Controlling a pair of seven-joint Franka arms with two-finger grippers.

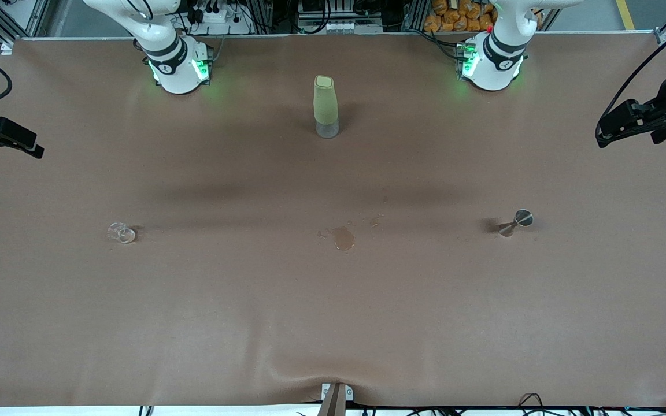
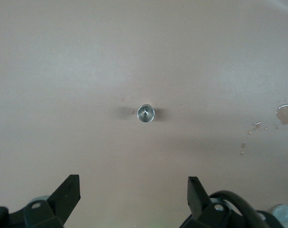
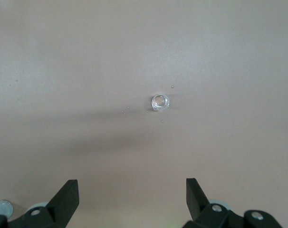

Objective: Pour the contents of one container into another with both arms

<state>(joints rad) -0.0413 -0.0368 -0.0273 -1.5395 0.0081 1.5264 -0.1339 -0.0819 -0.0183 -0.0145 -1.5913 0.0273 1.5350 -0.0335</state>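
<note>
A small clear glass [image 1: 121, 233] [image 3: 159, 102] stands toward the right arm's end of the table. My right gripper [image 1: 12, 147] [image 3: 132, 181] hangs high over the table beside the glass, open and empty. Toward the left arm's end stands a metal jigger [image 1: 515, 222] [image 2: 146, 113]. My left gripper [image 1: 628, 130] [image 2: 133, 179] hovers high above the table close to the jigger, also open with nothing between its fingers. A tall bottle [image 1: 325, 107] with an olive sleeve and clear base stands upright between the two arm bases, farther from the front camera.
A small puddle [image 1: 343, 237] [image 2: 285, 114] with scattered droplets lies on the brown table cover [image 1: 333, 323], midway between glass and jigger. Cables trail from both wrists at the table's ends. Racks and clutter line the edge by the arm bases.
</note>
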